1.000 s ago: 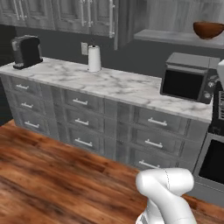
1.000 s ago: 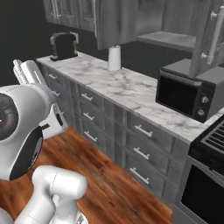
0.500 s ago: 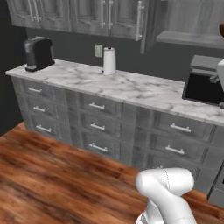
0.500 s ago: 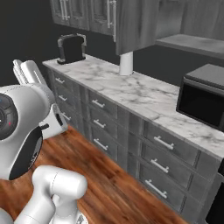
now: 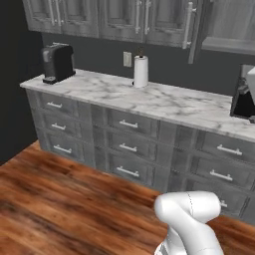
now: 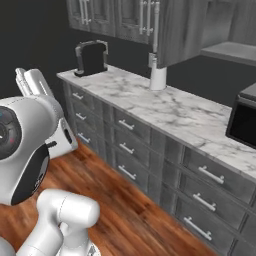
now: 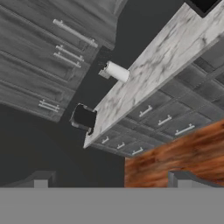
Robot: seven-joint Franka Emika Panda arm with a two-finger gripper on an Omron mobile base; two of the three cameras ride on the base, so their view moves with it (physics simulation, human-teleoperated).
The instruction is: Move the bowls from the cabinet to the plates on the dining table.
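A: Where is the dark grey wood-grain wall cabinet (image 5: 149, 20) with the long silver-grey bar handles?

B: It runs along the top of the left base view, above the white-grey veined marble counter (image 5: 164, 102). At the right end one tall door (image 6: 175, 30) stands open, edge-on to the camera, and beside it a grey inner shelf (image 6: 227, 50) shows in the right base view. What lies on that shelf I cannot tell; the frame cuts it off.

A: And on the counter?

B: A black boxy coffee machine (image 5: 57, 62) sits at the left end. A white upright paper towel roll (image 5: 141, 71) stands near the wall, well apart from it. The black microwave (image 6: 243, 122) is at the far right, partly cropped.

A: Below that?

B: Rows of dark grey panelled low drawers (image 5: 124, 147) with small silver handles, then a reddish-brown wood plank floor (image 5: 60, 204).

A: What about the two-finger gripper (image 7: 116, 180)?

B: In the hand view its two small grey finger tips (image 7: 41, 179) stand far apart at the bottom, spread wide with nothing between them. That view is rolled, so the counter runs diagonally, with roll and coffee machine seen sideways.
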